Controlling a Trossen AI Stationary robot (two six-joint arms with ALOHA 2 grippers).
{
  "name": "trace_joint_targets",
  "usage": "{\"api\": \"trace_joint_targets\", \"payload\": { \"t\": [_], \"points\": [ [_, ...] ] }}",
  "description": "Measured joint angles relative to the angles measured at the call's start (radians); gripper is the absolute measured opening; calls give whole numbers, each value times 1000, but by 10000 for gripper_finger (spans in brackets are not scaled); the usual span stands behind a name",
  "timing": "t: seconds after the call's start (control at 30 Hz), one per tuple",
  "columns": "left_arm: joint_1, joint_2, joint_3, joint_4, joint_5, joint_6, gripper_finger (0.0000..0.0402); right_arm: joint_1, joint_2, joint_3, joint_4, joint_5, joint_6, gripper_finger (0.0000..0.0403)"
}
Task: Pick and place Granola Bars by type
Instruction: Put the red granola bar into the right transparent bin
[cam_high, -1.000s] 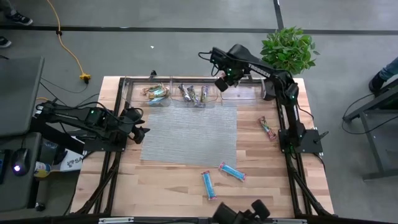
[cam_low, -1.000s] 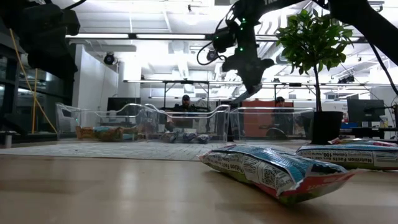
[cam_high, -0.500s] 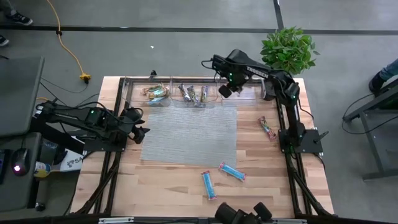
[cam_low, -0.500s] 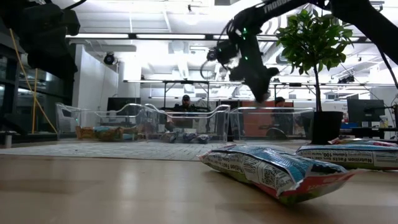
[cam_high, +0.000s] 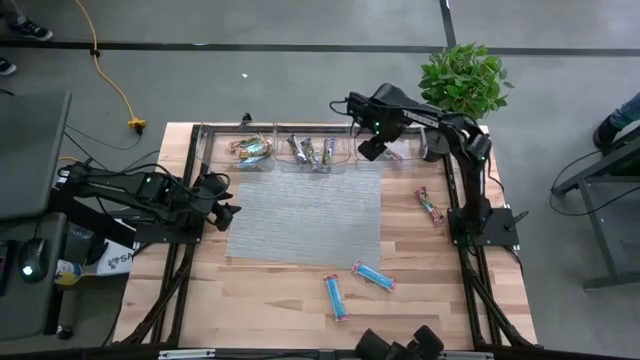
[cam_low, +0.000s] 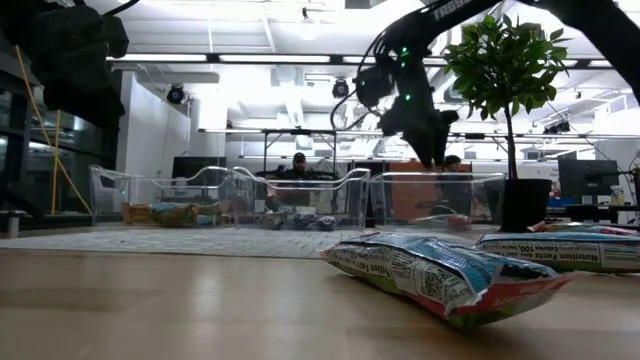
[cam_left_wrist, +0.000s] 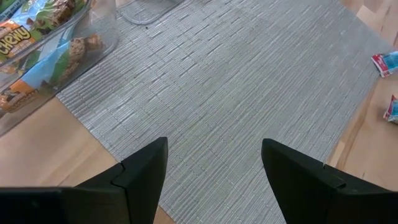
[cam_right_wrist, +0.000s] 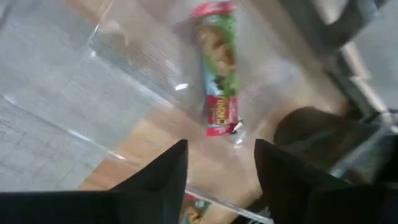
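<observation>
1. Right gripper (cam_high: 368, 150): poised above the right-hand bin (cam_high: 400, 158) at the far edge of the table (cam_high: 280, 300); fingers spread and empty, as the right wrist view shows.
2. Red-green bar (cam_right_wrist: 219, 68): lies flat inside that bin, apart from the fingers. Judged step: release of this bar is complete, and the arm is still over the bin.
3. Left gripper (cam_left_wrist: 214, 165): waits at the left edge of the grey mat (cam_high: 305, 215), fingers spread, holding nothing.
4. Sorted bars: tan-green bars (cam_high: 252, 150) fill the left bin; dark bars (cam_high: 312, 152) fill the middle bin.
5. Unsorted bars: two blue bars (cam_high: 372, 274) lie on the near wood, just off the mat; a further bar (cam_high: 431, 207) lies beside the right arm's base, near the mat's right edge.
6. Next move, as a judgement: the right arm should lift over the bin wall, swing toward the bar beside its base or the blue pair, descend with fingers spread across the bar's short width, then carry it to the bin of its kind. The blue bars are red-green bars lying face down; their bin is the right-hand one.
7. Change from one second ago: the right gripper then hung higher over the right-hand bin; it has since come down, shifting slightly rightward, and still stands over the bin. The left arm and the loose bars have not moved.
</observation>
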Motion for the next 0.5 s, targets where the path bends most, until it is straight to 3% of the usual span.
{"api": "trace_joint_targets", "payload": {
  "t": [0.1, 0.27, 0.5],
  "points": [
    [0, 0, 0, 0, 0, -3, 256, -5, -58, -4, 32, 5, -20, 190],
    [0, 0, 0, 0, -7, -3, 256, 23, -193, -3, 116, -155, 3, 199],
    [0, 0, 0, 0, -17, -2, 256, 251, -298, -3, 143, -356, 102, 199]
  ]
}}
